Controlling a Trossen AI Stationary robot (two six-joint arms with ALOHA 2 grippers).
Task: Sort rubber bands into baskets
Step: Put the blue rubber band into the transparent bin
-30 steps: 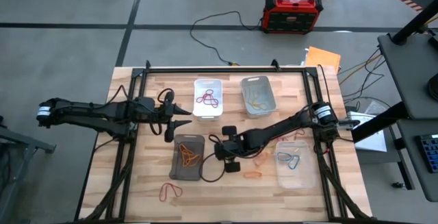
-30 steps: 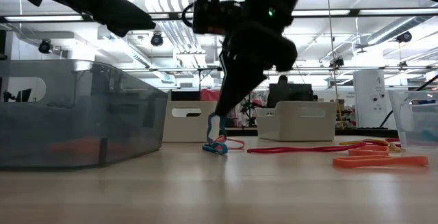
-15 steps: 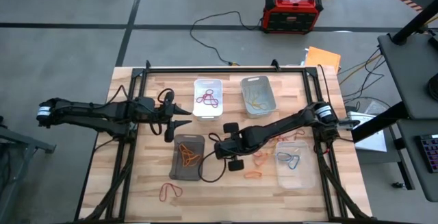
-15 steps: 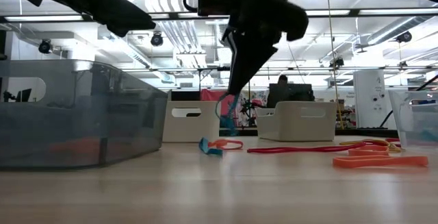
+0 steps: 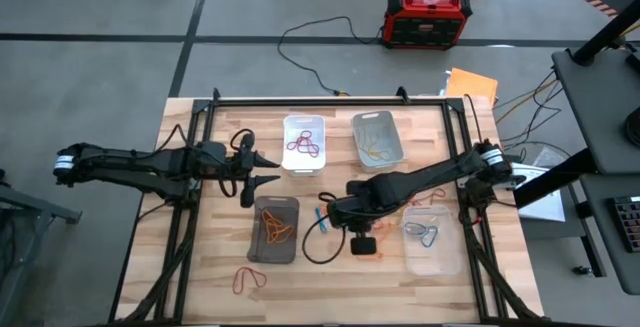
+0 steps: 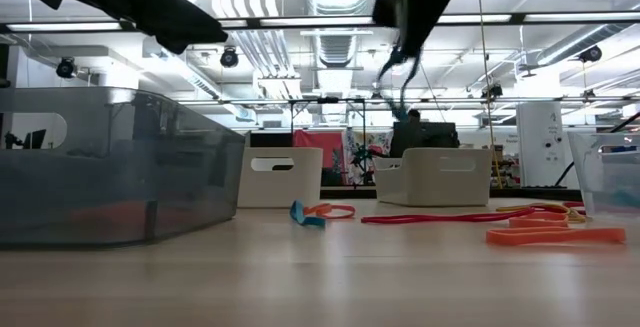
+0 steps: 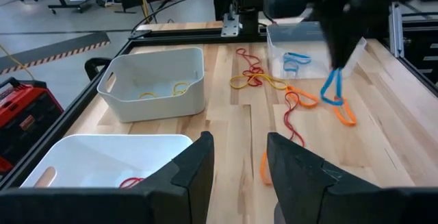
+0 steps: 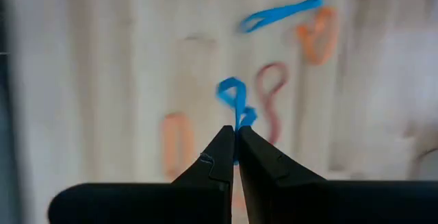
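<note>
My right gripper point(image 8: 236, 133) hangs above the table's middle point(image 5: 330, 212), shut on a blue rubber band point(image 7: 333, 87). A second blue band point(image 6: 305, 214) lies on the wood beside an orange one. More loose bands point(image 7: 256, 80) in red, orange and yellow lie on the table. The white basket point(image 5: 304, 142) and light grey basket point(image 5: 376, 139) stand at the far side. The dark smoky basket point(image 5: 276, 229) and the clear basket point(image 5: 430, 239), with blue bands in it, stand nearer. My left gripper point(image 7: 238, 162) waits open at the left, left of the white basket. My right gripper pinches the blue band's upper end point(image 8: 237, 122) between its two fingertips point(image 8: 220, 152), coming at it steeply from above. The band hangs below the fingers as a slack twisted loop point(image 8: 231, 94), lifted clear of the table.
A black metal frame point(image 5: 330, 99) runs round the table's edges. A black cable point(image 5: 312, 255) loops over the wood beside the dark basket. A red-black box point(image 5: 428, 17) stands on the floor beyond the far edge. Orange bands point(image 6: 555, 234) lie near the front.
My right gripper has risen from the table and gone a little toward the right edge, tipping steeper, still shut. The blue band came up with it, from lying on the wood to hanging clear. The other blue band stayed on the table.
</note>
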